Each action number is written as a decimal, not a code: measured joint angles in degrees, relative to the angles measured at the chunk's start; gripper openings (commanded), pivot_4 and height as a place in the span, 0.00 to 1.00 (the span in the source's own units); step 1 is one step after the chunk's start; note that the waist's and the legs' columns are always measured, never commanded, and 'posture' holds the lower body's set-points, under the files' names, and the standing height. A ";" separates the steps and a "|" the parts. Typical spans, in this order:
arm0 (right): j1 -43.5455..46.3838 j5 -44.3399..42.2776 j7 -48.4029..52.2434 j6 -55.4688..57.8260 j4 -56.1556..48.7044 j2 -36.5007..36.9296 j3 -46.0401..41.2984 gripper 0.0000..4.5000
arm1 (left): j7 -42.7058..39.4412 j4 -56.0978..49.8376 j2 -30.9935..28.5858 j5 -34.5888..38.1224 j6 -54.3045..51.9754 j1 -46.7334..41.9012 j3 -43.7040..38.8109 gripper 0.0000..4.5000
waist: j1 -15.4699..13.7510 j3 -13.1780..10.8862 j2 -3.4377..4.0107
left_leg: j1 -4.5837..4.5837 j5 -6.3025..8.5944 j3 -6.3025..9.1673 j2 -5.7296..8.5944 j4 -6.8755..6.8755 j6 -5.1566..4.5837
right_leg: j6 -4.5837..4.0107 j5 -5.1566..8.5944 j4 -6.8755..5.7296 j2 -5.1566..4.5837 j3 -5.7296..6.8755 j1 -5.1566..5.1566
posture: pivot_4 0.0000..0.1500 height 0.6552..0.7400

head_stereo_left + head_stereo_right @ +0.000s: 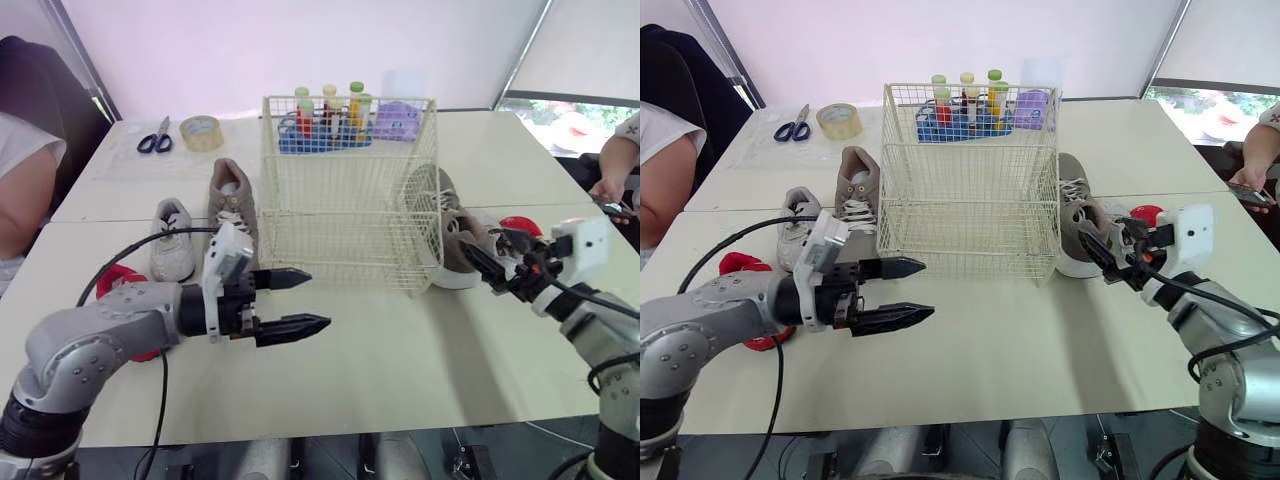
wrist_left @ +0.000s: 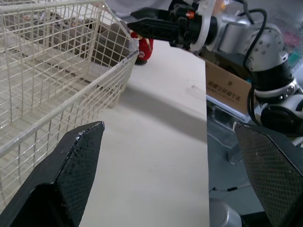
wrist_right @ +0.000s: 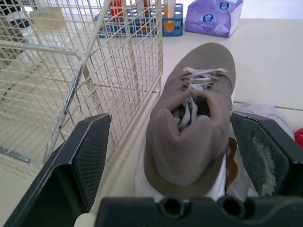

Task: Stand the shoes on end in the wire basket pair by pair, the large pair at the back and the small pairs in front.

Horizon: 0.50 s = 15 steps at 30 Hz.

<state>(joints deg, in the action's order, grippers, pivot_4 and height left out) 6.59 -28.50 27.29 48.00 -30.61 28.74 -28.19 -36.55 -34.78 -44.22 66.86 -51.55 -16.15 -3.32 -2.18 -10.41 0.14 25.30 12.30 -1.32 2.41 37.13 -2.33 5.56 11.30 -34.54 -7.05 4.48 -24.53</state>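
Shoe (image 3: 199, 80) within wide-spread right pincer (image 3: 171, 124)

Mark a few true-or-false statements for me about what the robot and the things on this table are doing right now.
1. The wire basket holds no shoes yet. True.
2. The left gripper is shut on a white shoe. False: it is open and empty, in front of the basket. The small white shoe lies on the table to the basket's left.
3. The right gripper is open, with a finger on either side of the heel of a brown shoe. True.
4. The scissors lie inside the basket. False: they lie on the table at the back left, beside a tape roll.
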 measured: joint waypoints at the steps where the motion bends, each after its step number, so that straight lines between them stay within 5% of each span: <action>1: 0.00 0.20 -0.49 -0.59 0.63 -0.34 0.61 0.96 | 0.22 -0.02 0.07 -0.13 0.00 0.00 0.02 1.00 | 0.03 0.00 0.00 | 0.00 0.00 0.00 0.00 0.00 0.00 | 0.00 0.00 0.01 0.01 0.00 0.00 | 1.00 1.00; 9: 2.54 8.28 -7.96 -9.46 11.99 -3.31 8.74 0.96 | 0.84 -0.18 1.44 -2.76 0.01 -0.02 0.32 1.00 | 0.07 0.00 0.00 | 0.00 -0.06 -0.01 -0.05 0.00 -0.09 | -0.04 -0.03 0.03 0.09 0.00 -0.01 | 1.00 1.00; 12: 4.17 9.74 -10.14 -11.86 14.48 -5.18 10.24 0.76 | 0.83 -0.17 1.77 -4.04 0.04 -0.07 0.42 1.00 | 0.01 0.00 0.00 | 0.00 -0.07 0.00 -0.08 0.00 -0.10 | -0.05 -0.03 0.04 0.13 0.00 0.01 | 1.00 1.00; 15: 4.65 10.53 -10.59 -13.97 15.70 -5.15 11.13 0.45 | 0.81 -0.17 1.90 -5.07 0.22 -0.07 0.42 1.00 | 0.09 0.01 -0.02 | -0.02 -0.07 -0.01 -0.09 0.00 -0.10 | -0.08 -0.05 0.09 0.15 -0.01 0.04 | 1.00 1.00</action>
<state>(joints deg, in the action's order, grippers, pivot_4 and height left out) 11.24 -17.97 16.70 34.03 -14.91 23.59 -17.05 -35.74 -34.95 -42.32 61.79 -51.33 -16.22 -2.90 -2.09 -10.40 0.12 25.29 12.23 -1.33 2.33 37.13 -2.44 5.48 11.25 -34.45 -6.90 4.47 -24.49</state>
